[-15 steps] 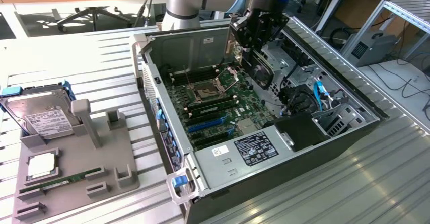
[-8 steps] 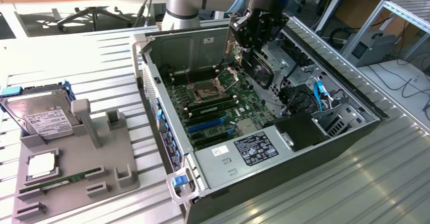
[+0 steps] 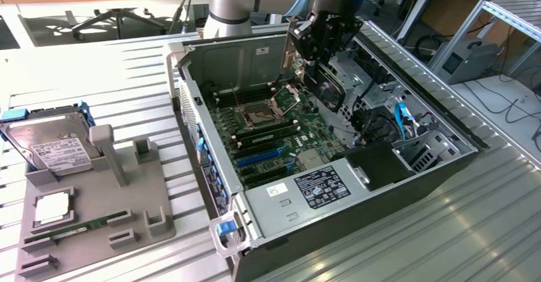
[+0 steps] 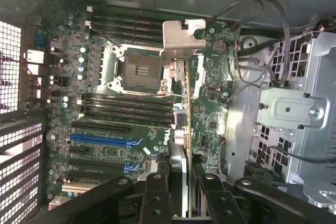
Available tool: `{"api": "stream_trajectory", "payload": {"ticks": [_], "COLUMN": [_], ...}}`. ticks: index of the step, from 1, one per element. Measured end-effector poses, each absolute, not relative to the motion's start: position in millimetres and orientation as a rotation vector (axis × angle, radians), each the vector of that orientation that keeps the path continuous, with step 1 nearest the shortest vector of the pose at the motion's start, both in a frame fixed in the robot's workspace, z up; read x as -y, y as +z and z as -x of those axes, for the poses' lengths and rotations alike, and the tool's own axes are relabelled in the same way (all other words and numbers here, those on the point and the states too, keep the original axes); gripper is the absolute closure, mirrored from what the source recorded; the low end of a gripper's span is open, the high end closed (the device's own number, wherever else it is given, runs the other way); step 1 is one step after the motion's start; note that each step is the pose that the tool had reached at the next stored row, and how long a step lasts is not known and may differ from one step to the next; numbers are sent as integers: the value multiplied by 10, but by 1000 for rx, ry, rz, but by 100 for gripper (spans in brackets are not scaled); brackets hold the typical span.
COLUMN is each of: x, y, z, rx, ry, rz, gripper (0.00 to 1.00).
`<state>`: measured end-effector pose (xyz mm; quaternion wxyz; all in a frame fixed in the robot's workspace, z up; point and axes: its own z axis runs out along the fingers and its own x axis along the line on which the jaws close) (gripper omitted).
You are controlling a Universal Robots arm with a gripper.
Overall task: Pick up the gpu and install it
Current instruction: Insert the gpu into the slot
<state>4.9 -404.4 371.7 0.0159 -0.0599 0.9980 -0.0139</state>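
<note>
My exterior view gives me the open computer case and, at that view's left, the gray holder with the hard drive and a green RAM stick. The wrist view adds the motherboard with its blue slots. The gripper is clamped partway closed on the gpu, which is held on edge above the board. I cannot read the white label.
</note>
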Motion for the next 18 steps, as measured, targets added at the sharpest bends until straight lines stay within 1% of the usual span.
{"api": "stream_trajectory", "payload": {"ticks": [18], "x": [4044], "y": [3716], "z": [-49], "rx": [-3098], "ry": [-42], "rz": [256], "gripper": [73]}}
